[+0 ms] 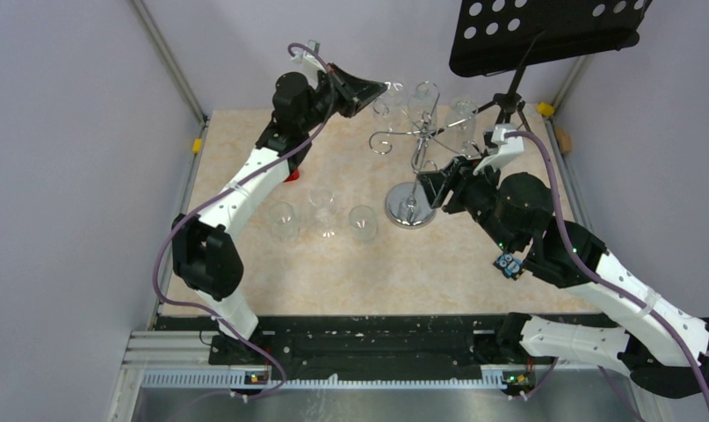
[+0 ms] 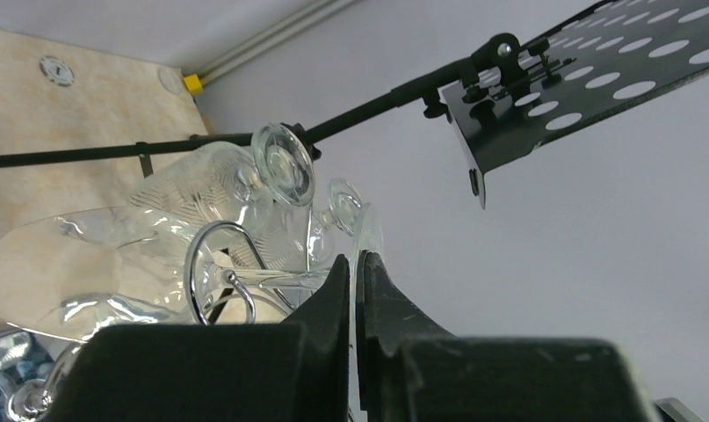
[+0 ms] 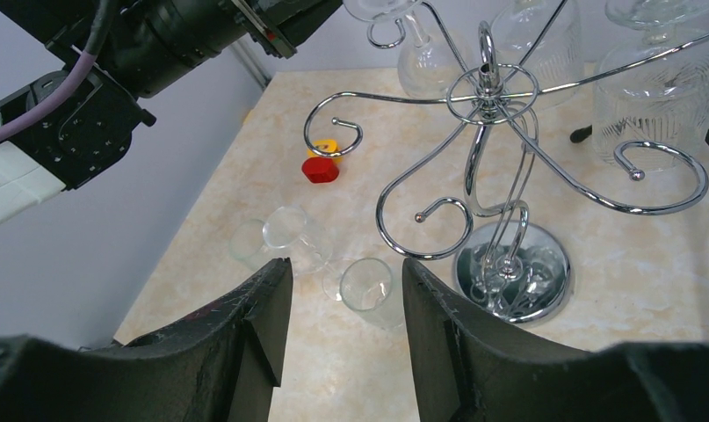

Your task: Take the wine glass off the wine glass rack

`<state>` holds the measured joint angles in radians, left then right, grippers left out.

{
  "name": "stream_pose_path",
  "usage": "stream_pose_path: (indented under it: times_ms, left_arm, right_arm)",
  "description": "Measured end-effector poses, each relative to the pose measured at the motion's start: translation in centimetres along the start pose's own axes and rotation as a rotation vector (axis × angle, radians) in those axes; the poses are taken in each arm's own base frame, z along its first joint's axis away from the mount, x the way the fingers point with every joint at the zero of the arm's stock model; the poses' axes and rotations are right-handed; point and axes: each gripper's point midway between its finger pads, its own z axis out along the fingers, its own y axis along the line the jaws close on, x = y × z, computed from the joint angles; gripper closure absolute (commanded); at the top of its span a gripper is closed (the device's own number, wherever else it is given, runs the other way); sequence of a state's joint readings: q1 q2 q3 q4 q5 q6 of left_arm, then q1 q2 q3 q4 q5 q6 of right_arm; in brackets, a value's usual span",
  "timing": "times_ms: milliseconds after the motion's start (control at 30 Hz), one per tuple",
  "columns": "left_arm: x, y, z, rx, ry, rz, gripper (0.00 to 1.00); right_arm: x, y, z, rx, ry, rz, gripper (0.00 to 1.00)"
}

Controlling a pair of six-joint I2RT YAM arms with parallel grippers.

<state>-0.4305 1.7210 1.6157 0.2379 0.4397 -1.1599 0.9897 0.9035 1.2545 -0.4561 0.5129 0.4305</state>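
Clamps left gripper [image 2: 358, 290] on the foot of the wine glass [image 2: 96, 251], hung bowl-down in a looped arm on the far-left side of the wine glass rack [image 3: 487, 88], likely to slide its stem free; holds right gripper [image 3: 346, 268] spread near the rack's pole, probably to steady it.

1. I log the wine glass rack [image 3: 509, 272] as chrome metal wire, mirror-glossy (reflections sharp).
2. The wine glass [image 2: 78, 264]: clear, smooth glass.
3. The table [image 1: 438, 264]: pale marbled top, low sheen.
4. The music stand [image 1: 544, 35]: black perforated sheet, matt.
5. The right gripper [image 3: 346, 268]: black plastic fingers [image 3: 236, 352], faintly grainy.
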Motion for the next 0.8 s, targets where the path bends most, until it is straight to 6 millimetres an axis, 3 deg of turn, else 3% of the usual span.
stream_pose_path:
  times_ms: [400, 500, 567, 800]
  left_arm:
    - [2.0, -0.4, -1.1, 0.011, 0.081, -0.037, 1.0]
    - [2.4, -0.4, -2.3, -0.007, 0.078, -0.039, 1.0]
    - [2.6, -0.9, -3.3, -0.012, 0.07, -0.034, 1.0]
    - [1.5, -4.3, -7.1, 0.0, -0.015, 0.039, 1.0]
  right_arm:
    - [0.0, 0.4, 0.0, -0.023, -0.006, 0.008, 0.46]
    - [0.1, 0.3, -0.2, -0.03, -0.009, 0.011, 0.46]
    - [0.0, 0.4, -0.3, -0.038, -0.011, 0.014, 0.4]
    - [0.2, 1.3, -0.6, -0.114, -0.037, 0.006, 0.3]
